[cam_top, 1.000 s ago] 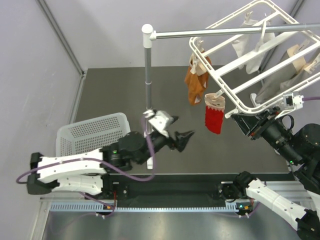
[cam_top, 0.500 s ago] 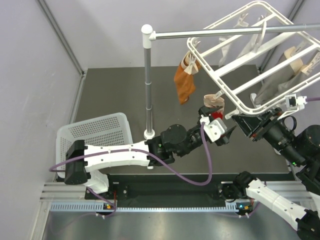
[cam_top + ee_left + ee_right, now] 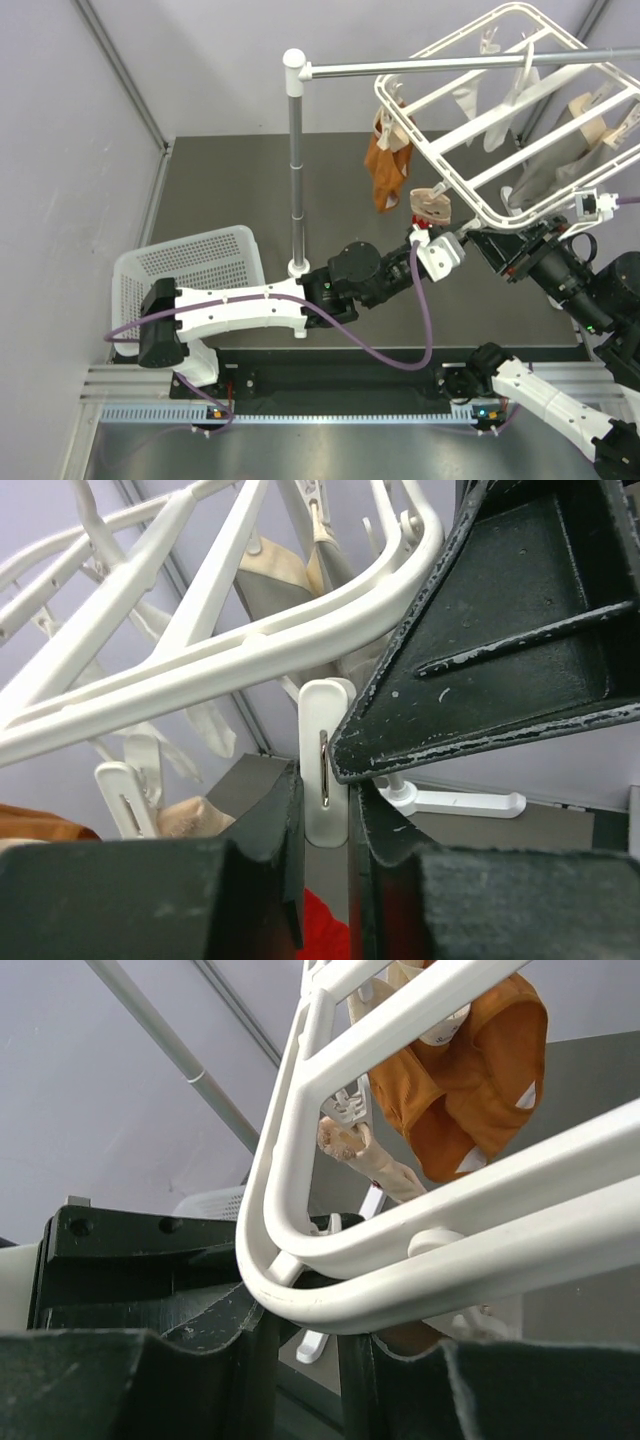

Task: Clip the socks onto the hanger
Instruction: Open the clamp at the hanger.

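Pale lilac walls [image 3: 60,120], dark grey tabletop [image 3: 230,190], grey metal pole stand [image 3: 296,160]

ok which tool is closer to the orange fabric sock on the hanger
Left. The left tool pinches a white clip peg just right of the orange fabric sock; the right tool grips the white hanger's corner, farther right.

One white hanger [image 3: 500,1260]. One grey metal stand [image 3: 295,170]. One white perforated basket [image 3: 200,255]. One orange sock [image 3: 383,175], one red sock [image 3: 322,932], two white socks [image 3: 467,100]; the beige and grey socks overlap, so their count is unclear. Two robot arms [image 3: 240,305].
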### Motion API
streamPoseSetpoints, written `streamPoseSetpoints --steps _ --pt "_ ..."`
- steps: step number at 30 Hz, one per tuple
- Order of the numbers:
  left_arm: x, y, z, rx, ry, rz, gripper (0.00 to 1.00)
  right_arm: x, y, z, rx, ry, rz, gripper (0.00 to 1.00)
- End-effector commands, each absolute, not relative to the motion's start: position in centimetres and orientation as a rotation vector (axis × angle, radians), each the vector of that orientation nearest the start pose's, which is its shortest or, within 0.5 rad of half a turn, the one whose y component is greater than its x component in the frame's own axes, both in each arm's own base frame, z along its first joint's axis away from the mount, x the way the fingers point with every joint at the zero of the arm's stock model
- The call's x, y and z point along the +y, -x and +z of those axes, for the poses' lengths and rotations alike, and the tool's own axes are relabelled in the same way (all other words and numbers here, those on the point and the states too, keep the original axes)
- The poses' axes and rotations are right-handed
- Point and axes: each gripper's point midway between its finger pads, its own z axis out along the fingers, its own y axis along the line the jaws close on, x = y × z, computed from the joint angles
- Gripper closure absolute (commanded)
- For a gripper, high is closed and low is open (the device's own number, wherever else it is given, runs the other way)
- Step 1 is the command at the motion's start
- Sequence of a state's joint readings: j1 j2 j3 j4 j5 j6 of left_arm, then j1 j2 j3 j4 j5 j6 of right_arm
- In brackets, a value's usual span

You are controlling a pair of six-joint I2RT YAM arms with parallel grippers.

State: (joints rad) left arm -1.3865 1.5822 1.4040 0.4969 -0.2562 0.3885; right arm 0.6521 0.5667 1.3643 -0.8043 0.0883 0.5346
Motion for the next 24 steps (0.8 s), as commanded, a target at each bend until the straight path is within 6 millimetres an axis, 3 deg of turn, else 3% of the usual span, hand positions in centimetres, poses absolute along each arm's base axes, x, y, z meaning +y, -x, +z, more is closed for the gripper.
streamPoseSetpoints --steps 1,2,10,24 --pt "-49.4 -15.2 46.1 0.956 -0.799 -0.740 0.91 11.1 -13.3 44.6 1.618 0.026 0.877 0.84" --pt "-49.4 -15.2 46.2 0.971 -0.806 -0.744 0.97 11.0 -13.4 44.8 1.609 0.020 0.871 0.73" --pt "-49.5 -14.9 46.2 1.007 -0.802 -0.783 1.00 10.0 -14.3 46.2 1.571 -0.032 0.812 0.59" --pt "-50.3 -15.0 44.9 1.052 -0.806 -0.796 1.00 11.0 -14.6 48.0 1.516 0.000 0.857 0.55"
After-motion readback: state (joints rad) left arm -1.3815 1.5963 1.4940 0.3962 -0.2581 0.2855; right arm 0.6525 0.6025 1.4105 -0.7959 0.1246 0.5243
